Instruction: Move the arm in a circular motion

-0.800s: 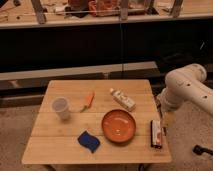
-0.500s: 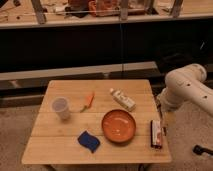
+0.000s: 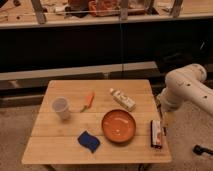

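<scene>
The arm [image 3: 186,90] is large, glossy and white, with thick rounded segments. It reaches in from the right edge of the camera view and bends down beside the right edge of the wooden table [image 3: 65,150]. Its gripper [image 3: 163,121] hangs well above table height at the table's right edge, above and behind a dark snack package [image 3: 156,133]. The gripper holds nothing that I can see.
On the table are a white cup [image 3: 60,108], an orange carrot-like item [image 3: 89,100], a white bottle lying down [image 3: 123,99], an orange bowl [image 3: 119,125] and a blue sponge [image 3: 88,141]. A dark counter front with cluttered shelves [image 3: 105,10] stands behind.
</scene>
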Tool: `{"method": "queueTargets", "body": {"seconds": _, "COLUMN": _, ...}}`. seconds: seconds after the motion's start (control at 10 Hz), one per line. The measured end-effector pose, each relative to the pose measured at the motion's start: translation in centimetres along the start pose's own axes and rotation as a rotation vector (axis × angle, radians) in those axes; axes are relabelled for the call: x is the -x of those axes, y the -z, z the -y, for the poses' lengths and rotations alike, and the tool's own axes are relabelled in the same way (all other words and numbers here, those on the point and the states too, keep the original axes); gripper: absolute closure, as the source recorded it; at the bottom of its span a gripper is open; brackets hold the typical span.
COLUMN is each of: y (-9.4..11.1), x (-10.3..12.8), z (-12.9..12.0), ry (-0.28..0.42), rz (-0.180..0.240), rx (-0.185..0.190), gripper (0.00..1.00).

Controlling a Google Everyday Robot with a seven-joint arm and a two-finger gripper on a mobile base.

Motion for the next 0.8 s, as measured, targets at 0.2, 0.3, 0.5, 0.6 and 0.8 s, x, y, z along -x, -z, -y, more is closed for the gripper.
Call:
{"method": "queueTargets", "body": {"seconds": 0.2, "y": 0.0, "x": 0.0, "z": 0.0, "ry": 0.0, "rz": 0.0, "rx": 0.0, "gripper": 0.2}}
{"method": "queueTargets", "body": {"seconds": 0.3, "y": 0.0, "x": 0.0, "z": 0.0, "ry": 0.0, "rz": 0.0, "rx": 0.0, "gripper": 0.2}}
{"method": "queueTargets", "body": {"seconds": 0.5, "y": 0.0, "x": 0.0, "z": 0.0, "ry": 0.0, "rz": 0.0, "rx": 0.0, "gripper": 0.2}}
{"method": "queueTargets", "body": {"seconds": 0.6, "y": 0.0, "x": 0.1, "z": -0.1, "ry": 0.003, "rz": 0.0, "rx": 0.0, "gripper": 0.2}}
{"method": "queueTargets", "body": {"seconds": 0.8, "y": 0.3, "x": 2.0, "z": -0.7, "ry": 0.038, "rz": -0.007, "rx": -0.007, "gripper": 0.2}}
